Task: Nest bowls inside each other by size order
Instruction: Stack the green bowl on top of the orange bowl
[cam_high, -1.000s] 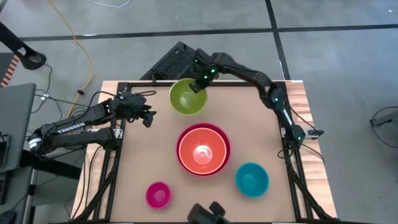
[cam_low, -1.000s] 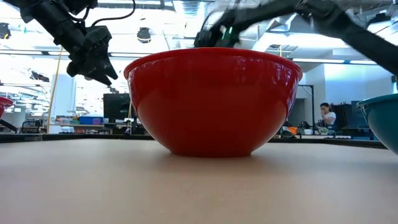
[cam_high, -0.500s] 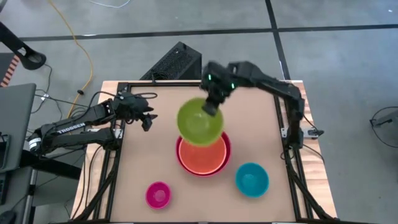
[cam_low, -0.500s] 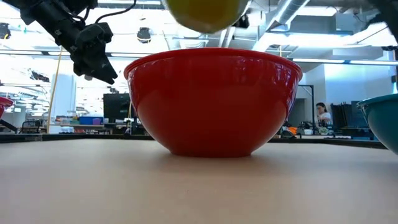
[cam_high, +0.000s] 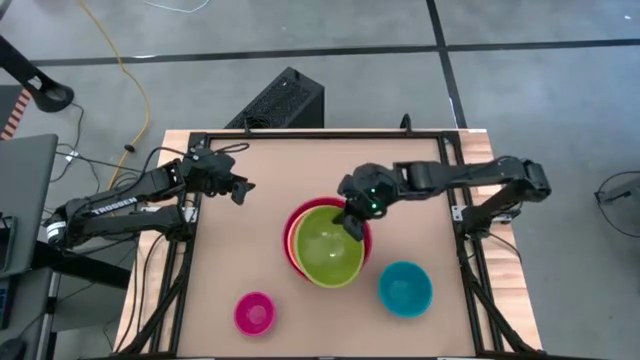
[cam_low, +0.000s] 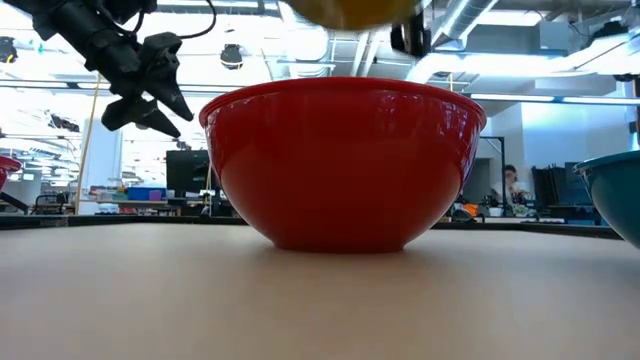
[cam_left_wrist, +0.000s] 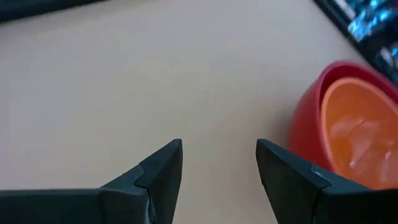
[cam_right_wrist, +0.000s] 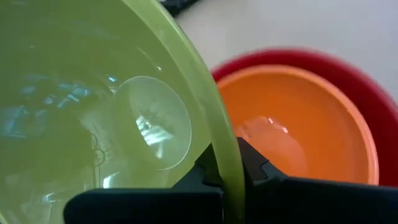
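Left gripper: hovers over the table's left rear, fingers spread apart and empty, well clear of the stack, evidently waiting.

Small pink bowl: stands alone at the front left, unnested; judged last to go in.

Magenta bowl: largest, at table centre, serves as the base of the nest.

Orange bowl: seated inside the magenta one, ready to receive the next size.

Green bowl: held above the stack, not yet lowered in.

Right gripper: fingers closed on the green bowl's rim, one inside and one outside, so the bowl hangs mouth-up for dropping in.

Teal bowl: front right, unnested, likely next.
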